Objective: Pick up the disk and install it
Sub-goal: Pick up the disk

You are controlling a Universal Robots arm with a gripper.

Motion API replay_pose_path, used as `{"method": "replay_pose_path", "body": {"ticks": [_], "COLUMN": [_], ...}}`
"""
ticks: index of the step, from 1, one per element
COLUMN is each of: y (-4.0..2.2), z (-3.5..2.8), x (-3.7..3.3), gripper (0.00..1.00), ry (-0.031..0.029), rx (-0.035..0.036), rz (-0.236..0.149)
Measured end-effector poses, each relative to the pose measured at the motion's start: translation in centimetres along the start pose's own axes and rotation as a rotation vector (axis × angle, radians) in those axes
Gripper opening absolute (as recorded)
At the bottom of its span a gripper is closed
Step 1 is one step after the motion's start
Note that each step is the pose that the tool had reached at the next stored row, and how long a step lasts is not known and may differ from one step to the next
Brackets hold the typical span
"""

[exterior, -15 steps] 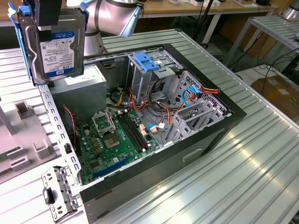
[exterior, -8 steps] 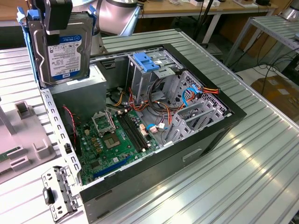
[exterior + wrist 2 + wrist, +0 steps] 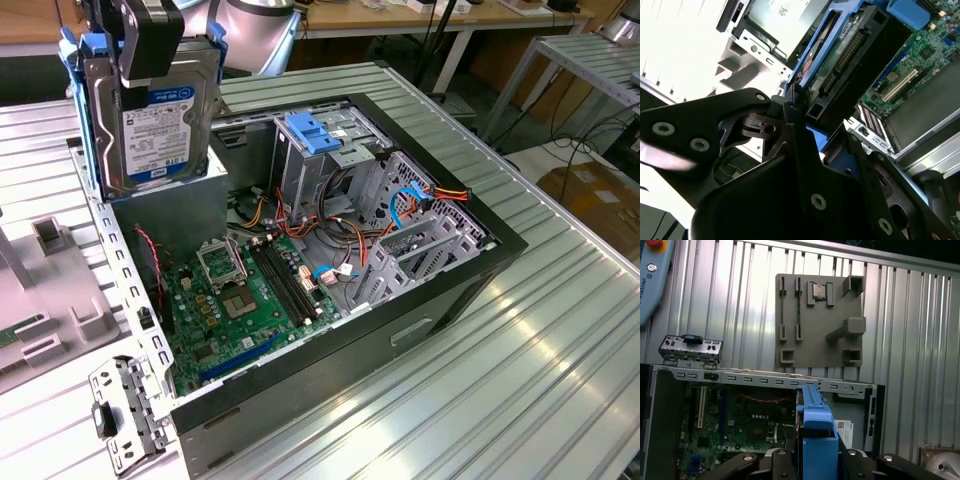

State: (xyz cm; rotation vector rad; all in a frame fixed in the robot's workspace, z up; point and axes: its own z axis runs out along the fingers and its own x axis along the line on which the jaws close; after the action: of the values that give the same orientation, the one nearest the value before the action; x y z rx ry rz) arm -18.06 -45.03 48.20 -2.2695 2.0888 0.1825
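Note:
The disk (image 3: 160, 130) hangs upright in the air at the exterior view's upper left, its white label with a blue band facing the camera and a bright blue carrier along its edges. My gripper (image 3: 150, 45) is shut on its upper part. It hovers above the grey power supply box (image 3: 170, 215) in the open computer case (image 3: 480, 250). In the second wrist view the disk (image 3: 850, 55) runs edge-on out of my gripper (image 3: 825, 130), connector side showing. In the first wrist view the carrier's blue edge on the disk (image 3: 815, 435) stands between the black fingers (image 3: 782, 462).
Inside the case lie a green motherboard (image 3: 250, 300), a metal drive cage with a blue latch (image 3: 315, 135) and loose coloured cables (image 3: 420, 195). A grey fixture plate (image 3: 815, 320) and a small metal bracket (image 3: 690, 350) rest on the ribbed table beside the case.

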Motion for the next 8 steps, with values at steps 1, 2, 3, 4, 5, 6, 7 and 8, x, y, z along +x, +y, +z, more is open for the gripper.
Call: {"method": "replay_pose_path", "body": {"ticks": [1,2,3,4,5,6,7,8], "y": [-0.04,-0.07,-0.09,-0.12,-0.14,-0.18,-0.22,-0.24], "z": [-0.02,-0.02,-0.03,-0.04,-0.05,-0.07,-0.08,-0.09], "x": [0.11,0.18,0.24,0.33,0.38,0.47,0.57,0.63], "gripper": [0.37,0.37,0.37,0.37,0.37,0.37,0.37,0.37], "ry": [0.0,0.0,0.0,0.0,0.0,0.0,0.0,0.0], "rx": [0.0,0.0,0.0,0.0,0.0,0.0,0.0,0.0001], "rz": [0.0,0.0,0.0,0.0,0.0,0.0,0.0,0.0]}}
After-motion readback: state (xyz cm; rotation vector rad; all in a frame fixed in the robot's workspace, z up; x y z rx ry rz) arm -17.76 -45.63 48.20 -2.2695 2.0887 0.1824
